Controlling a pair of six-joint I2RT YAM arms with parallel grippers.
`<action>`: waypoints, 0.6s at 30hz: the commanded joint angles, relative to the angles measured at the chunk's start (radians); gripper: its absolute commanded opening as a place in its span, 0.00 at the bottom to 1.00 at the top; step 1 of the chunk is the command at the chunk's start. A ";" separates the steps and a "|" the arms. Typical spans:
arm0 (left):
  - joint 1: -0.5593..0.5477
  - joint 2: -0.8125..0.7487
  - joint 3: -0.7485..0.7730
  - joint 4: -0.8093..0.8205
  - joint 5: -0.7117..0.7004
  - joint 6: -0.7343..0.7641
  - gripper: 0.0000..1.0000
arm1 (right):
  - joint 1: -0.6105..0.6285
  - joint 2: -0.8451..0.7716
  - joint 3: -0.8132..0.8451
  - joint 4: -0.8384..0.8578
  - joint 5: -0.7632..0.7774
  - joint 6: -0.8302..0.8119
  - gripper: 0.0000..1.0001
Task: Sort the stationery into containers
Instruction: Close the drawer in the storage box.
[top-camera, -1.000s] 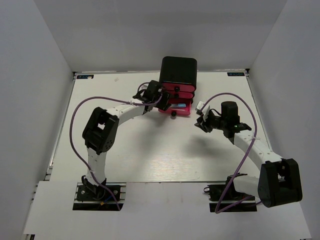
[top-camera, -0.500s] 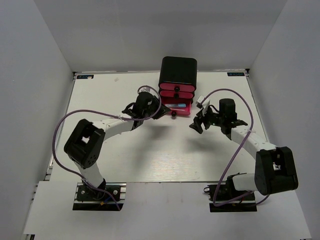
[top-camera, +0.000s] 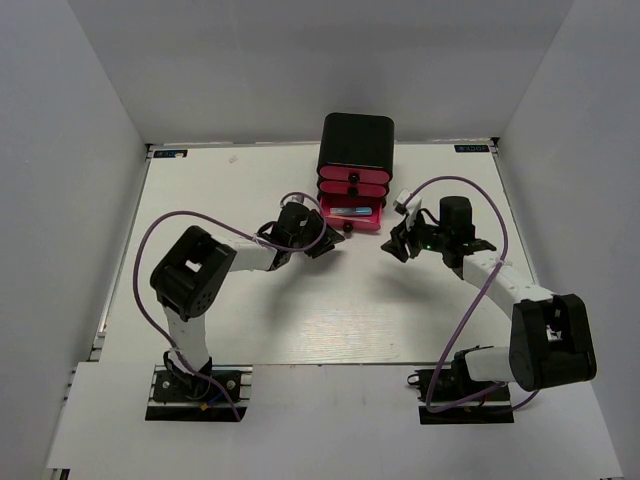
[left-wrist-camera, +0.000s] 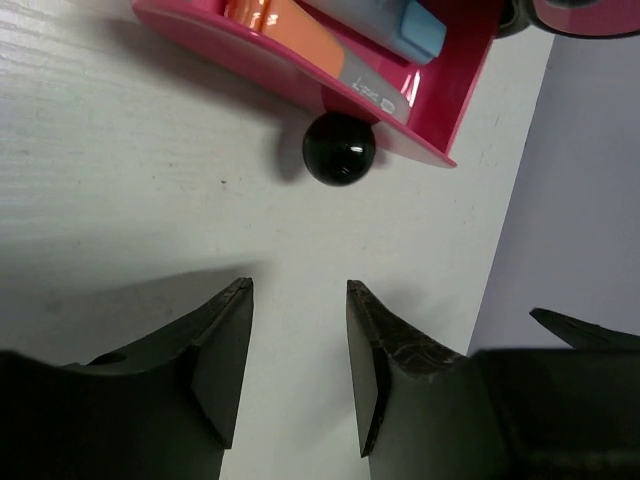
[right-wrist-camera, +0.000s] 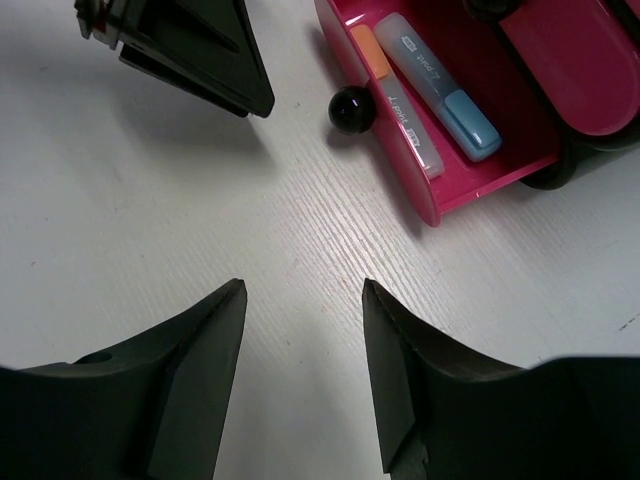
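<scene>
Bottom drawer (top-camera: 352, 216) stands pulled out, blue tube (right-wrist-camera: 440, 85) and orange tube (right-wrist-camera: 395, 100) inside; left gripper (left-wrist-camera: 298, 292) parted and empty, knob (left-wrist-camera: 339, 148) at its 12 o'clock, apart; right gripper (right-wrist-camera: 303, 290) likewise parted, empty; closing judged next: push the knob squarely, avoiding skew.

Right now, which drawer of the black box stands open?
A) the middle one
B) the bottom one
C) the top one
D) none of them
B: the bottom drawer is pulled out of the black box, with a blue tube and an orange tube lying in it, while the top drawer and middle drawer are shut.
</scene>
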 joint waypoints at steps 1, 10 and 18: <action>-0.002 0.025 0.010 0.094 0.014 -0.026 0.52 | -0.014 -0.029 0.010 0.014 -0.015 0.011 0.56; -0.002 0.122 0.099 0.137 -0.027 -0.016 0.54 | -0.022 -0.026 0.004 0.017 -0.013 0.007 0.57; -0.002 0.193 0.157 0.157 -0.037 -0.006 0.54 | -0.029 -0.021 0.004 0.017 -0.015 -0.003 0.57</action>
